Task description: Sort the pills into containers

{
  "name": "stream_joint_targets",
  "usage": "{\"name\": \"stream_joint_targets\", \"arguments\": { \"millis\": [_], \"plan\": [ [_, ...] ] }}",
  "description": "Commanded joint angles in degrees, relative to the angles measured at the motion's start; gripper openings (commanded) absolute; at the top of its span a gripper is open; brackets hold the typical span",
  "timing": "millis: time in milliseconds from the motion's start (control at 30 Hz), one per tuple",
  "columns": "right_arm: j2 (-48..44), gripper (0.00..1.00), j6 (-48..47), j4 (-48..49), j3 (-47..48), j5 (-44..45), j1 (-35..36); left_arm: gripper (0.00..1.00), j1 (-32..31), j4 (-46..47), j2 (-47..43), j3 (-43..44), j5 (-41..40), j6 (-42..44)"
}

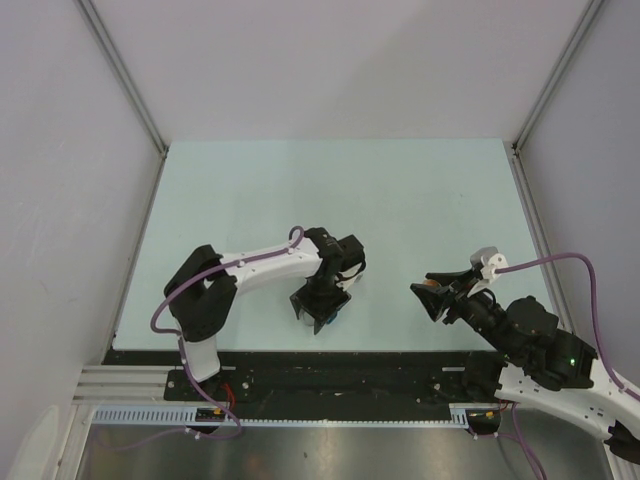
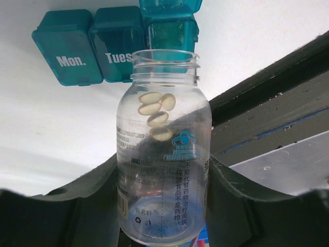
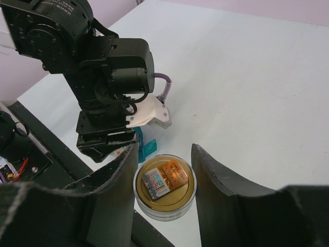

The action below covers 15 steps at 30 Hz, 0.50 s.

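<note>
We count one clear plastic bottle [image 2: 163,154] holding five pale oval pills [image 2: 158,118], one bright-blue plastic pill box [image 2: 67,46] showing three compartments, one round tan lid [image 3: 177,194], and two black robot arms [image 1: 265,265].

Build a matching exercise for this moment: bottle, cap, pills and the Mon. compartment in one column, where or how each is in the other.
Things
1. clear bottle
2. tan cap
3. pale pills
4. Mon. compartment

Places or states
A. lid closed
B. between the fingers of the right gripper
C. inside the bottle, near its neck
D. uncapped, held by the left gripper

Pairs: 1-D, 2-B, 3-C, 4-A
</note>
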Motion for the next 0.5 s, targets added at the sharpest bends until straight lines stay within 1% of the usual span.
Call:
{"name": "stream_joint_targets", "arguments": {
  "millis": [0,467],
  "plan": [
    [-0.72,0.0,0.42,0.55,0.13,0.33,-0.25,0.0,0.27,-2.85,0.96,3.14,0.15,2.06],
    [-0.9,0.0,0.42,0.46,0.12,0.42,-0.16,0.0,0.27,-5.66,3.07,5.43,0.59,2.93]
  ]
}}
